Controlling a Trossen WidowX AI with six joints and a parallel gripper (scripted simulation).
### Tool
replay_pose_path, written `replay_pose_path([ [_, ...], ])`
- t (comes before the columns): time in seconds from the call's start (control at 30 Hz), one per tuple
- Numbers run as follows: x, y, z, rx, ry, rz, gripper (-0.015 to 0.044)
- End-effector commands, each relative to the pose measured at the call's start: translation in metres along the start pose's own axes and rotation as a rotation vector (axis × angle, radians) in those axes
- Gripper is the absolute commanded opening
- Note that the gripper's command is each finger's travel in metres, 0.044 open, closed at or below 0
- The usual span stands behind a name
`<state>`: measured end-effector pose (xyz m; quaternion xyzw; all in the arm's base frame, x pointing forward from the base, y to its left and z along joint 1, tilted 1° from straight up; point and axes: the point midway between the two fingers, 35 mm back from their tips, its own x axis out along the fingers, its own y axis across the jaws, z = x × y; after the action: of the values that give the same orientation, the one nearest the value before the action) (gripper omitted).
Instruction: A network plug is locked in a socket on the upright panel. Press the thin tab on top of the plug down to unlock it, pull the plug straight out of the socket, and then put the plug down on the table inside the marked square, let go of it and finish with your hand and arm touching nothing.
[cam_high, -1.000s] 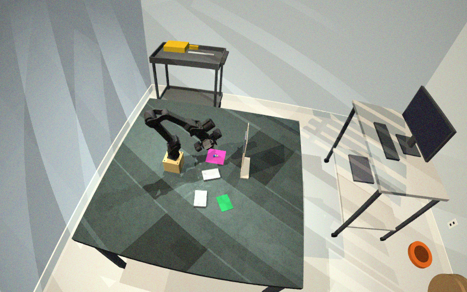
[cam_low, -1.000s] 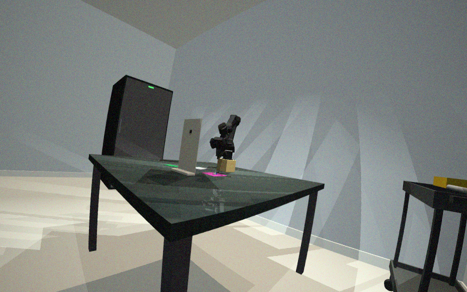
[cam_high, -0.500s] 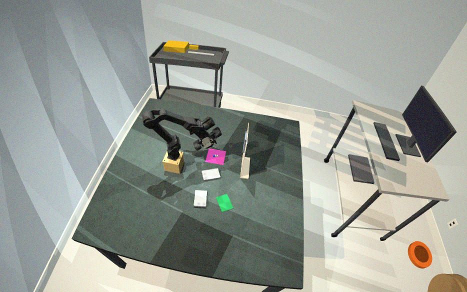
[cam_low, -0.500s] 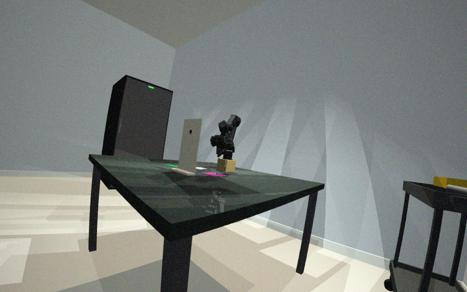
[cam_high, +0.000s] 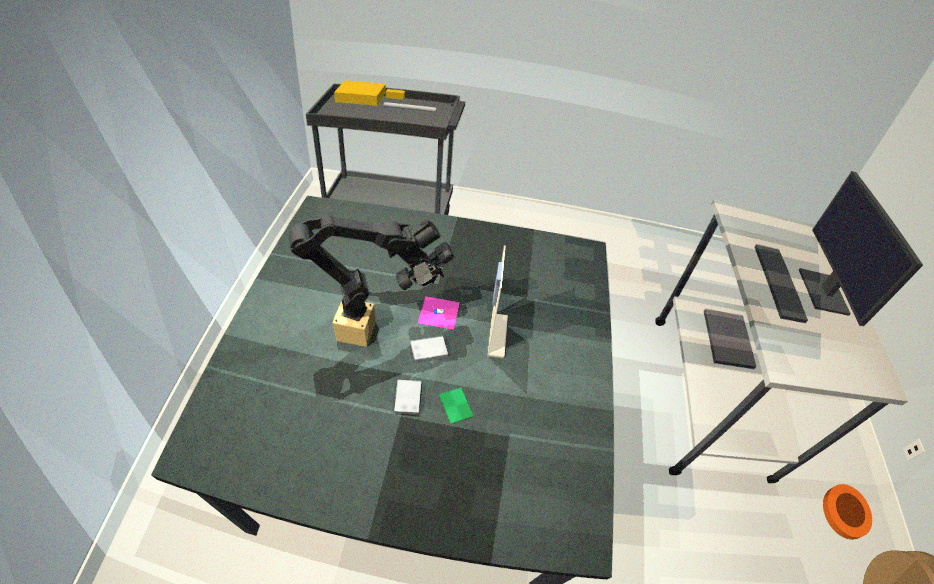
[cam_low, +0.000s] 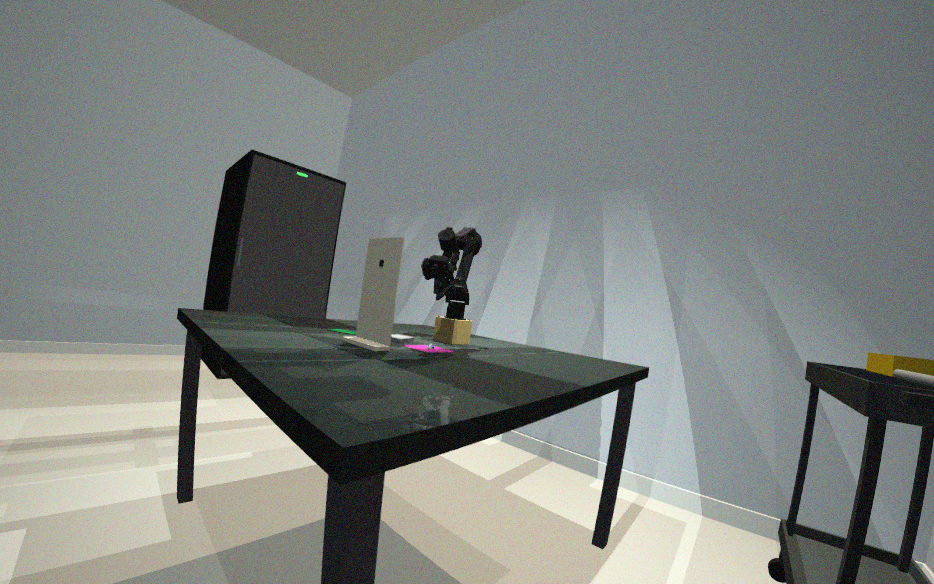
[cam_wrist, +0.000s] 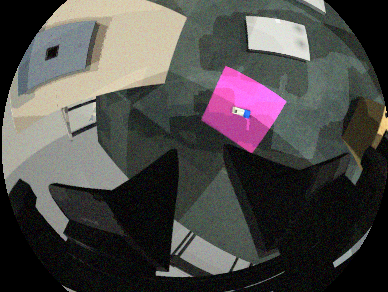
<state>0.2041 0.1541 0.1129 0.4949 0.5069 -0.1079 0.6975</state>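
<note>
My gripper (cam_high: 418, 276) hangs in the air above the worktop (cam_high: 289, 440), off the far side of the magenta marked square (cam_high: 439, 312), toward the worktop's far edge. Its fingers stand partly spread with nothing between them; through the gap in the wrist view I see bare worktop surface and, past its edge, the floor. Neither finger touches anything.

The plug (cam_wrist: 242, 112) lies flat on the marked square (cam_wrist: 243, 108), close to its middle and well inside its borders. It shows as a small white body with a blue end. In the top view it is a tiny light speck (cam_high: 438, 311) on the magenta patch.

The upright panel (cam_high: 498, 303) stands on its foot to the right of the square, nearer the worktop's right edge than my base. Its socket (cam_wrist: 52, 53) shows as a small dark opening in the grey face, with nothing in it.

My arm (cam_high: 330, 242) rises from the tan base block (cam_high: 355, 325), which sits left of the square, then folds forward over the far-left part of the worktop. Between the square and the near edge lie two white cards (cam_high: 428, 347) (cam_high: 407, 396) and a green card (cam_high: 455, 404), all flat and apart from each other.
</note>
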Motion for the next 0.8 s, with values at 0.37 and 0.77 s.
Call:
replay_pose_path([
  [0.37, -0.051, 0.027, -0.001, -0.006, 0.004, 0.024, 0.0156],
  [0.77, -0.051, 0.027, -0.001, -0.006, 0.004, 0.024, 0.0366],
])
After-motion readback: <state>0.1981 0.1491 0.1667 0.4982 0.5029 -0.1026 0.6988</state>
